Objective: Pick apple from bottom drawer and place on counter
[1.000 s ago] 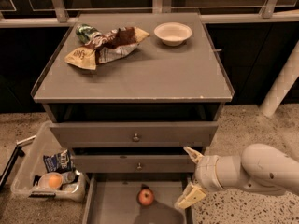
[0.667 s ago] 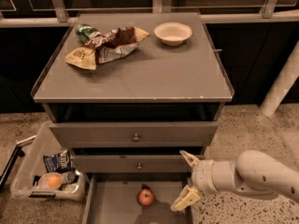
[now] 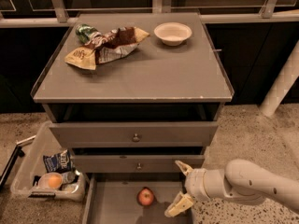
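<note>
The small red apple (image 3: pixel 146 196) lies on the floor of the pulled-out bottom drawer (image 3: pixel 110 204), near its back middle. My gripper (image 3: pixel 178 187) is open, its two pale fingers spread one above the other, just right of the apple and over the drawer's right part. It is not touching the apple. The white arm reaches in from the right. The grey counter (image 3: pixel 140 73) is above, at the top of the cabinet.
Crumpled snack bags (image 3: pixel 103 46) and a white bowl (image 3: pixel 173 33) lie on the counter's back part. Two closed drawer fronts with knobs (image 3: pixel 136 137) are above the open drawer. A plastic bin (image 3: pixel 46 174) with an orange round item stands on the floor at left.
My gripper and arm have moved left, closer to the apple. The apple has not moved.
</note>
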Controlling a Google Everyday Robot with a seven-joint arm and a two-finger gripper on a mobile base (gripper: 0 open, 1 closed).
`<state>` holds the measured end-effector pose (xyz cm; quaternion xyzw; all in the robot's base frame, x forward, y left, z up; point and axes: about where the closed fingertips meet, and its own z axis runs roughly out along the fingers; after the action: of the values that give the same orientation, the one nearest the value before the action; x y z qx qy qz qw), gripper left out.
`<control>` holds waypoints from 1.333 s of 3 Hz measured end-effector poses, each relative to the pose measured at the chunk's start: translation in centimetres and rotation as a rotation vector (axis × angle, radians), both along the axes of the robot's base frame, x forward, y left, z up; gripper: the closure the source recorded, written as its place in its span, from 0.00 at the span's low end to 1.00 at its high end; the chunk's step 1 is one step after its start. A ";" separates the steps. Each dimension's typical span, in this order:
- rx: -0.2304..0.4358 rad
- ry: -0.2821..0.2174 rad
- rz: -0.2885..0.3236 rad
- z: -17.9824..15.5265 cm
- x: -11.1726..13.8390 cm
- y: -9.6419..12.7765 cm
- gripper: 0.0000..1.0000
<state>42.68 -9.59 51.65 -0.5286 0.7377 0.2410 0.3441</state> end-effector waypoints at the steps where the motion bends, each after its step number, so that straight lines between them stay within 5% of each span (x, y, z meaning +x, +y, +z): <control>1: 0.000 0.000 0.000 0.0 0.0 0.0 0.00; 4: 0.066 -0.010 -0.004 -9.9 0.2 0.5 0.00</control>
<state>42.87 -9.06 41.77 -0.5167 0.7285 0.2620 0.3655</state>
